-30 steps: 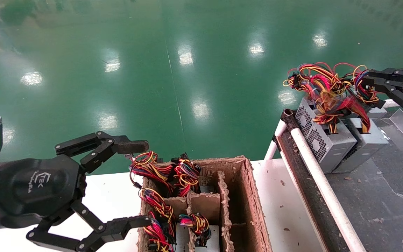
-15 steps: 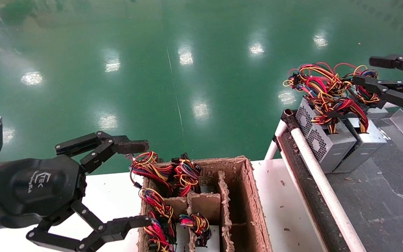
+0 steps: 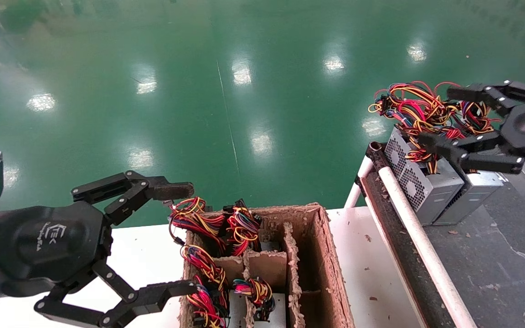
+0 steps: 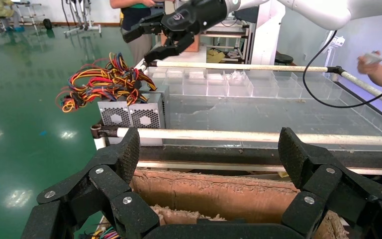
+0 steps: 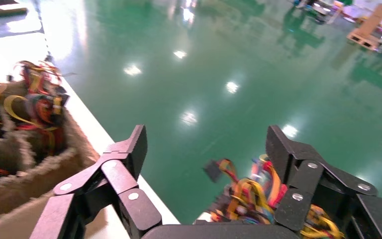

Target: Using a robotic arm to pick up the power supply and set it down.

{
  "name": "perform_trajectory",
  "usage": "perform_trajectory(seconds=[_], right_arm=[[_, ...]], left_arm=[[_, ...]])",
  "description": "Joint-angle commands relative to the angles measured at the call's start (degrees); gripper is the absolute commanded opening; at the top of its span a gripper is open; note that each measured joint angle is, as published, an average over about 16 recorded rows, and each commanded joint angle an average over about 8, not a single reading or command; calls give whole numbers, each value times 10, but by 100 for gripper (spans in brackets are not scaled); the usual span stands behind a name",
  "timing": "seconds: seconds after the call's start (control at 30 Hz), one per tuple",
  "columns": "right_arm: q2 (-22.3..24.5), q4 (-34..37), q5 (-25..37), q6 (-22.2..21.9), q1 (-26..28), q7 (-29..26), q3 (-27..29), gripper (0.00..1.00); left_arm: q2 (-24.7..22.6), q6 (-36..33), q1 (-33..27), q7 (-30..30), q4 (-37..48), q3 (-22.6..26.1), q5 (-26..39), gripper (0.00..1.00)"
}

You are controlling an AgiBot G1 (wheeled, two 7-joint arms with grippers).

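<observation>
The right gripper hovered with its fingers spread wide over the wire bundle of the power supply, gripping nothing. That silver box sat upright on the dark conveyor surface just behind the white rail, touching a second power supply beside it. Judging by the pose, this was the release and pull-away: the clean way out would be straight up and back, keeping the open fingers clear of the loose loops so no wire snags and tips the box.

Against the frame from half a second before, the right gripper had swung in over the wires and turned, its logo palm now facing the head camera; the power supply itself stayed put.

The left gripper hung parked and open beside the cardboard divider box on the white worktop, where more wired units waited.
</observation>
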State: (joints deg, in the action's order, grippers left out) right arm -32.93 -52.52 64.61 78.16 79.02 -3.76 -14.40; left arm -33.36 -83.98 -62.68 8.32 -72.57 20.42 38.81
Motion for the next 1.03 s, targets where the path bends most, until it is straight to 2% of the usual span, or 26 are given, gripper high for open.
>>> perform_trajectory(seconds=[0.03, 1.03], right_arm=[[-1, -10, -11, 4, -8, -3, -1, 100], [-15, -152, -164, 54, -126, -50, -12, 100]], left_arm=[[0, 0, 0, 0, 0, 0, 0, 100], [0, 0, 0, 0, 0, 0, 0, 100]])
